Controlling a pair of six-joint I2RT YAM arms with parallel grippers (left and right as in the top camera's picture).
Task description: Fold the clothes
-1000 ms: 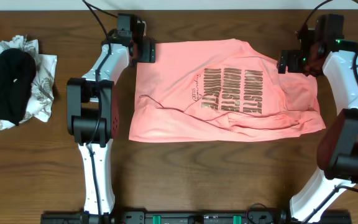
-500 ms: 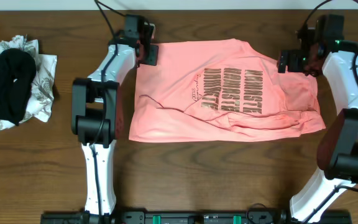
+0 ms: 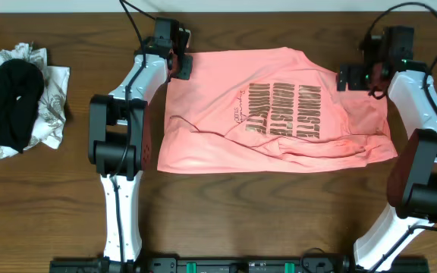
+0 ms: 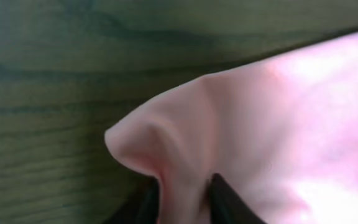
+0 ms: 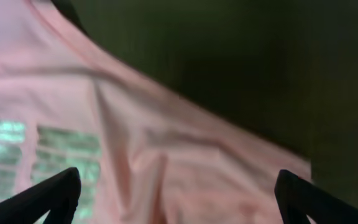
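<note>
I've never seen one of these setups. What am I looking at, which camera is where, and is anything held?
Two white robot arms, the left arm and right arm, stand at a wooden table. The wide picture looks down from above; the two close-ups come from a camera on each wrist. A salmon-pink T-shirt with dark lettering lies spread between the arms. At the far left sits a black garment on patterned white cloth. The left arm's jaws are closing around a raised fold at the shirt's corner; the right arm's jaws stand wide open above the shirt's other side, holding nothing.
</note>
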